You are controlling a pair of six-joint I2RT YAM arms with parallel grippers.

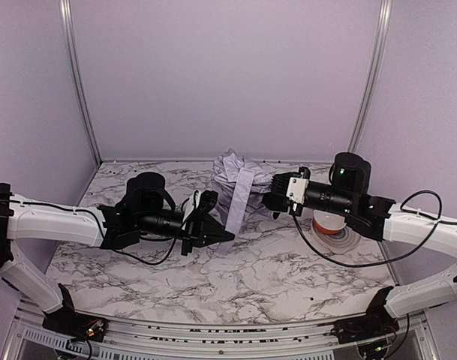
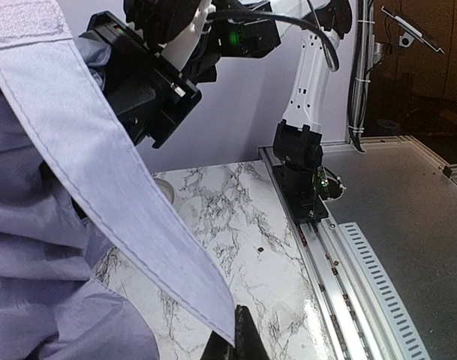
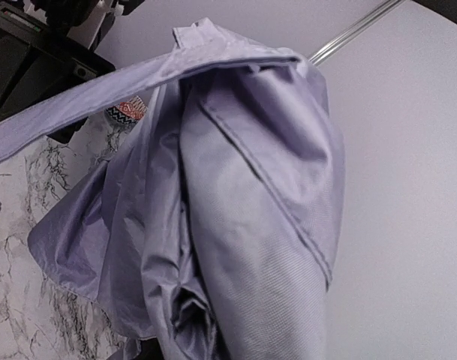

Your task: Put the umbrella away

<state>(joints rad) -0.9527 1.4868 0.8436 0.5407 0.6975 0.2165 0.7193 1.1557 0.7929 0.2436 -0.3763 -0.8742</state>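
Note:
The umbrella (image 1: 234, 176) is a bunched lavender-white bundle at the back middle of the marble table. Its fabric strap (image 1: 239, 201) stretches down toward my left gripper (image 1: 213, 223). In the left wrist view the strap (image 2: 115, 202) runs from the upper left to the gripper (image 2: 236, 341), whose black tips pinch its end. My right gripper (image 1: 270, 199) is pressed into the bundle's right side. Its fingers are hidden by the folded fabric (image 3: 243, 225) that fills the right wrist view. The shaft and handle are hidden.
An orange-and-white bowl (image 1: 330, 223) sits on the table under my right arm. Lavender walls enclose the back and sides. A metal rail (image 2: 341, 262) runs along the table's near edge.

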